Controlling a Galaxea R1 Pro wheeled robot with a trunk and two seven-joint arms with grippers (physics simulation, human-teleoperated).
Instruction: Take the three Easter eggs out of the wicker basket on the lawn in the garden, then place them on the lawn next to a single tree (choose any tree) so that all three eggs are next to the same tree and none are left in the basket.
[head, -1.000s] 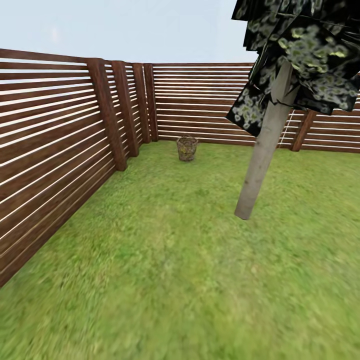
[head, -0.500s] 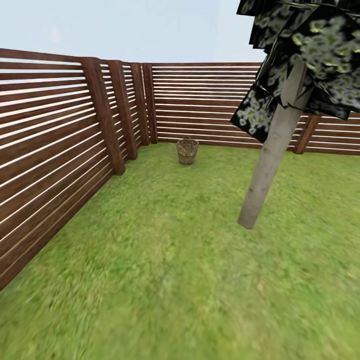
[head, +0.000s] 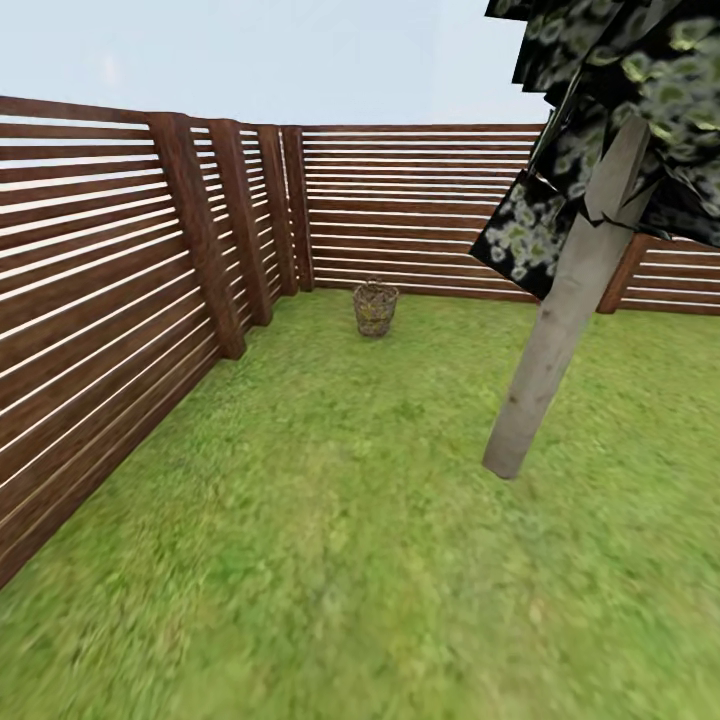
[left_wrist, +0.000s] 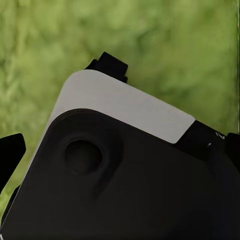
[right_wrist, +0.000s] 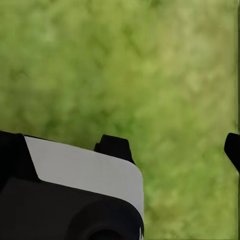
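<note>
Head cam, L to R: brown slat fence (head: 100, 300) runs down the left side and turns a corner into the back run. Wicker basket (head: 375, 308) stands upright on the lawn (head: 330, 520) near that back corner, just in front of the back fence, well apart from everything else. Contents too small to make out, can't confirm eggs. Right of centre: tree (head: 560, 340) w/ pale grey trunk leaning up-right, base on the grass, dark speckled foliage at top right.

Left wrist cam: black/white robot body part (left_wrist: 120, 170) over blurred grass. Fingertips partly hidden, jaw state can't tell. Right wrist cam: two dark fingertips (right_wrist: 114, 146) wide apart over grass, nothing between them; right gripper (right_wrist: 172, 145) spread, empty.
</note>
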